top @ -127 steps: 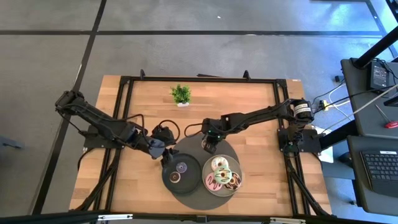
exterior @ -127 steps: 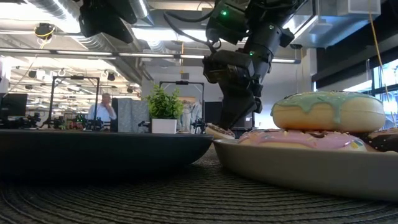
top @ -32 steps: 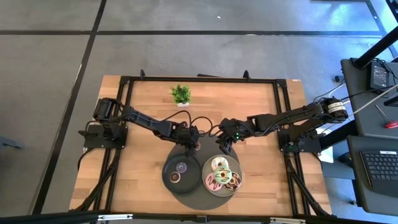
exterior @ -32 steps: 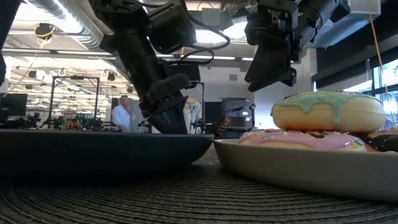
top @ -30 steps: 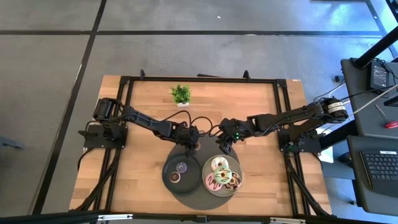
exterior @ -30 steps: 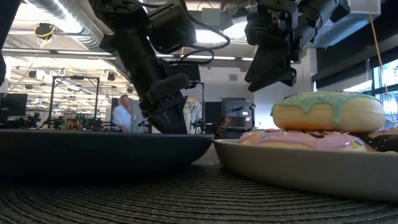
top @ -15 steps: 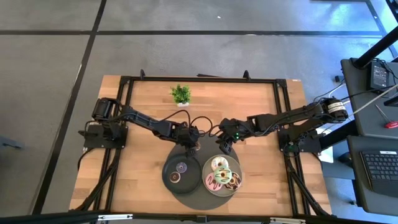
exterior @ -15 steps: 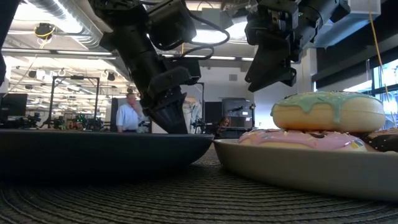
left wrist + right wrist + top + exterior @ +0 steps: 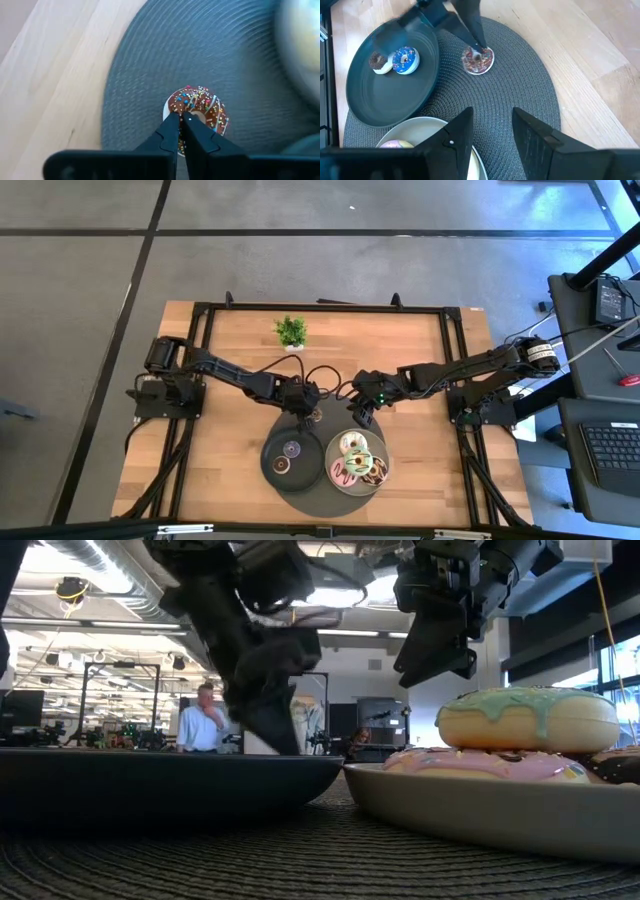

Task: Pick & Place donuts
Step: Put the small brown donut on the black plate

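A tiny chocolate donut [image 9: 200,105] with coloured sprinkles lies on the round grey mat [image 9: 520,100], behind the two plates. My left gripper [image 9: 180,116] is shut on it, seen also in the high view [image 9: 312,417]. My right gripper [image 9: 492,115] hangs open above the mat's far right part [image 9: 357,420], holding nothing. The dark plate [image 9: 272,448] carries a blue donut [image 9: 292,448] and a brown donut [image 9: 282,465]. On the light plate [image 9: 450,810] lie larger iced donuts, a green one [image 9: 525,720] on top of a pink one [image 9: 470,762]. My left gripper has the tiny chocolate donut by the side of its ring nearest the wrist [image 9: 172,105], pinched between its two fingers [image 9: 167,135]. The fingers slant down onto it from above. The donut lies flat; whether it rests on the mat or hangs just clear, I cannot tell.
A small potted plant [image 9: 291,332] stands at the table's far edge. The two plates sit side by side on the mat's near half. Bare wood lies to the left and right of the mat. A person stands in the room beyond the table [image 9: 203,725].
My left gripper has shut its fingers on the tiny chocolate donut behind the dark plate. It is blurred now in the low view, so it is in motion. My right gripper has risen and opened partway.
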